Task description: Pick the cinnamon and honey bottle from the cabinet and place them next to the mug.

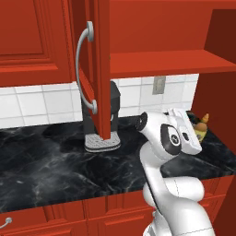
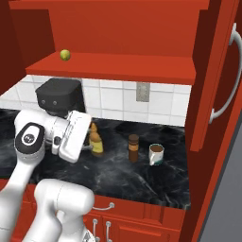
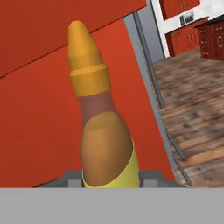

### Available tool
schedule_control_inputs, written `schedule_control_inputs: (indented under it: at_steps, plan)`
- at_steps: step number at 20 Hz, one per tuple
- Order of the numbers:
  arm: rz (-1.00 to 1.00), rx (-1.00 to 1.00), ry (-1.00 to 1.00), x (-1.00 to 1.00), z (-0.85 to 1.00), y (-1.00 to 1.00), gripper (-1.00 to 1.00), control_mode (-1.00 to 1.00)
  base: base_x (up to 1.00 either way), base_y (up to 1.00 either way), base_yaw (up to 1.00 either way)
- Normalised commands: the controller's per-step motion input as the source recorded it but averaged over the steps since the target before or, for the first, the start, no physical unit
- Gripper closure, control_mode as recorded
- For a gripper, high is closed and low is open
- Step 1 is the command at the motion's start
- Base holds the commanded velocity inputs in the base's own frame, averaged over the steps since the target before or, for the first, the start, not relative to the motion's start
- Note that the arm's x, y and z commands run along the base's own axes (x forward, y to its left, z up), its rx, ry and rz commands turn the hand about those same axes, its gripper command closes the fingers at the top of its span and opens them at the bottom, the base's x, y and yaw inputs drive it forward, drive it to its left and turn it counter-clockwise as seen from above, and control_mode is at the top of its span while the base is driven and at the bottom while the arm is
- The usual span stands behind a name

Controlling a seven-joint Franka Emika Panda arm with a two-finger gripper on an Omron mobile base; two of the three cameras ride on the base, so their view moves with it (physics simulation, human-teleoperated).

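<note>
The slim amber honey bottle (image 2: 96, 140) with its pointed orange top stands upright low over the black counter, and my gripper (image 2: 90, 144) is shut on its lower body from the left. Up close, the honey bottle (image 3: 103, 131) rises between the finger tips (image 3: 151, 177). From the left side, the honey bottle (image 1: 201, 125) peeks out behind the white hand. The dark brown cinnamon jar (image 2: 133, 147) stands on the counter to the right of it, and the mug (image 2: 156, 154) stands just beyond. The red cabinet (image 2: 118, 71) hangs above, its shelf bare of bottles.
A small green fruit (image 2: 65, 55) lies on the cabinet shelf. A black coffee machine (image 2: 59, 97) stands at the back left by the tiled wall. The open cabinet door (image 2: 212, 80) with its curved grey handle juts out on the right; another door (image 1: 99, 69) hangs before the machine.
</note>
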Motion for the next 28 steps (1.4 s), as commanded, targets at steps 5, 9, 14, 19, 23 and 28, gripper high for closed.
schedule_control_inputs:
  at_steps: [5,9,14,19,23,28]
  plan:
    - [0.18,0.1,-0.04,0.21,-0.46,0.0,1.0,-1.0,0.0,0.0,0.0]
    - [0.2,0.07,-0.07,0.27,-0.37,-0.08,1.0,-1.0,0.0,0.0,0.0]
    - [0.09,0.01,-0.02,0.18,-0.39,-0.31,1.0,-1.0,0.0,0.0,0.0]
    - [0.0,0.0,0.0,0.1,-0.54,-0.36,1.0,-1.0,0.0,0.0,0.0]
    - [0.0,0.0,0.0,0.08,-0.46,-0.31,1.0,-1.0,0.0,0.0,0.0]
    - [0.0,0.0,0.0,0.21,-0.38,-0.35,1.0,-1.0,0.0,0.0,0.0]
